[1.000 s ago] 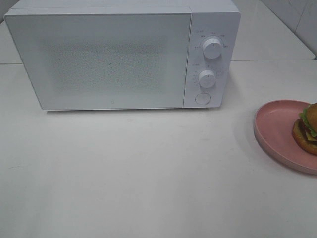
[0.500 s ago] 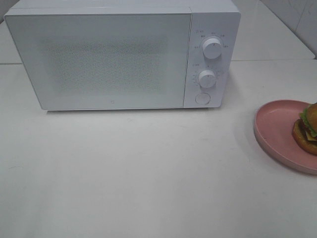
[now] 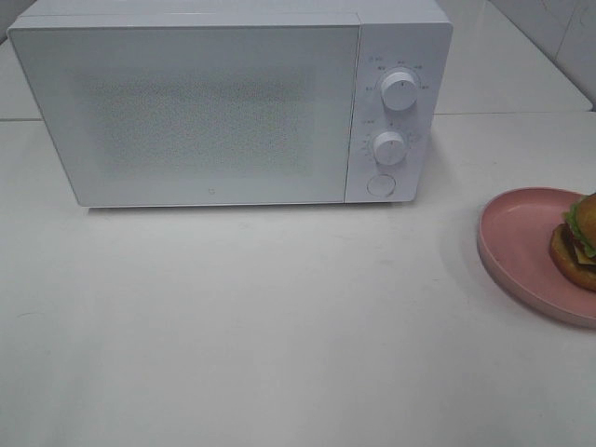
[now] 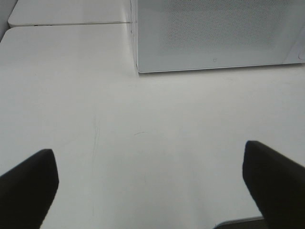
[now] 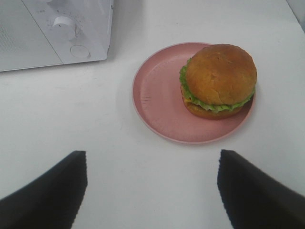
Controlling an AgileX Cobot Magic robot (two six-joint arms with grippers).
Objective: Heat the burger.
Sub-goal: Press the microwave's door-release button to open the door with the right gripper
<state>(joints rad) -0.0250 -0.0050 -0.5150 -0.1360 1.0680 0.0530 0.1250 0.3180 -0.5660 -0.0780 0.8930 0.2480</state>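
Observation:
The burger [image 5: 219, 78], golden-brown bun over green lettuce, sits on a pink round plate [image 5: 159, 100]; in the high view the burger [image 3: 577, 240] is cut off at the right edge on the plate [image 3: 517, 242]. A white microwave [image 3: 214, 102] stands at the back with its door shut. My right gripper [image 5: 152, 191] hovers open, short of the plate, with nothing between its fingers. My left gripper [image 4: 150, 186] is open over bare table in front of the microwave's [image 4: 214, 33] left corner. Neither gripper appears in the high view.
Two white knobs [image 3: 399, 90] and a round button [image 3: 380, 184] sit on the microwave's right panel. White table [image 3: 279, 317] stretches in front of it. A tiled wall rises at the back right.

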